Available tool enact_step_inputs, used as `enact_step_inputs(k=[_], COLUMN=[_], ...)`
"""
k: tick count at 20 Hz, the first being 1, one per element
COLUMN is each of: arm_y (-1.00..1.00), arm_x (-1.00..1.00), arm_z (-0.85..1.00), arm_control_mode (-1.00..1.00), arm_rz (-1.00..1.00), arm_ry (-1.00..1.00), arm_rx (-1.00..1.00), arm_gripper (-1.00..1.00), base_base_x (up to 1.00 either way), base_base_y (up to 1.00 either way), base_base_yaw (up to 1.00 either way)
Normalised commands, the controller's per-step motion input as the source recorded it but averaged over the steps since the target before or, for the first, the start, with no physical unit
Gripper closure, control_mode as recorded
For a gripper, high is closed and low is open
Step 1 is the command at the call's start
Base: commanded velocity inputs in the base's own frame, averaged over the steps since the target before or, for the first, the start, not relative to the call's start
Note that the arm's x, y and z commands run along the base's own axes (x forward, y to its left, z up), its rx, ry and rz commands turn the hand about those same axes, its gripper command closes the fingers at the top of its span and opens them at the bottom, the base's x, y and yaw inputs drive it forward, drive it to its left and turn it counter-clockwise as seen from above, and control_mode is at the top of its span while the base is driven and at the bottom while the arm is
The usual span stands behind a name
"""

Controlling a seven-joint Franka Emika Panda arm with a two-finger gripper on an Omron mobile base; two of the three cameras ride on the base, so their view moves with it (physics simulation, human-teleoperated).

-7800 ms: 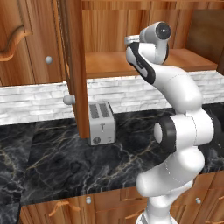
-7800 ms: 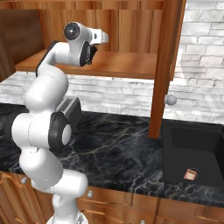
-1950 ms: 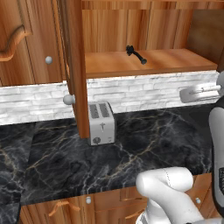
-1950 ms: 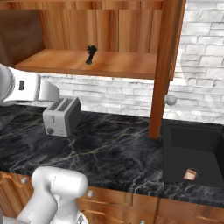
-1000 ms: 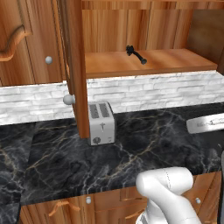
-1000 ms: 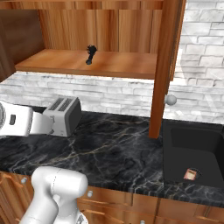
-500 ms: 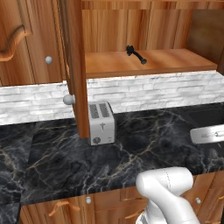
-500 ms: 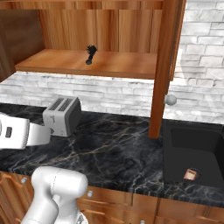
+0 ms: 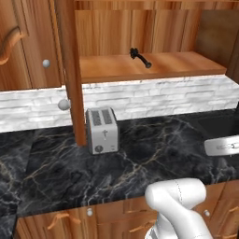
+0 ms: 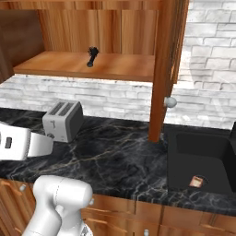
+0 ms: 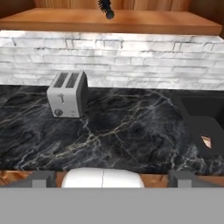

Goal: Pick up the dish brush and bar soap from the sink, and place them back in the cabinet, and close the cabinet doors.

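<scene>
Brush shelved, soap waits in sink

The brush (image 9: 140, 57) lies on the cabinet (image 9: 154, 70) shelf, doors (image 10: 167, 69) open for the next item; the soap (image 10: 197, 181) sits in the sink (image 10: 184, 173) beside the tabletop (image 9: 140, 154). The hand's (image 11: 111, 179) grip cannot be told; apparently empty.

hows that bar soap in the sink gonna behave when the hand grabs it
The bar soap is a small flat block on the floor of the sink, so it probably won't roll or tip. It looks rigid and likely light. Soap may be slippery, so it could slide when pinched.
</scene>
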Motion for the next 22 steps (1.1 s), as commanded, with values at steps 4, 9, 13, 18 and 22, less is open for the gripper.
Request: enact_step_inputs(k=[4, 9, 13, 18, 22], arm_y=[0.00, 0.00, 0.00, 0.00, 0.00], arm_x=[0.00, 0.00, 0.00, 0.00, 0.00], arm_z=[0.00, 0.00, 0.00, 0.00, 0.00], arm_control_mode=[1.00, 1.00, 1.00, 1.00, 1.00], arm_rz=[0.00, 0.00, 0.00, 0.00, 0.00], arm_ry=[0.00, 0.00, 0.00, 0.00, 0.00], arm_rx=[0.00, 0.00, 0.00, 0.00, 0.00], arm_gripper=[-1.00, -1.00, -1.00, -1.00, -1.00], base_base_x=[-0.31, -0.38, -0.43, -0.35, -0.36], base_base_y=[-0.43, -0.37, -0.38, -0.43, -0.48], base_base_yaw=[0.00, 0.00, 0.00, 0.00, -0.01])
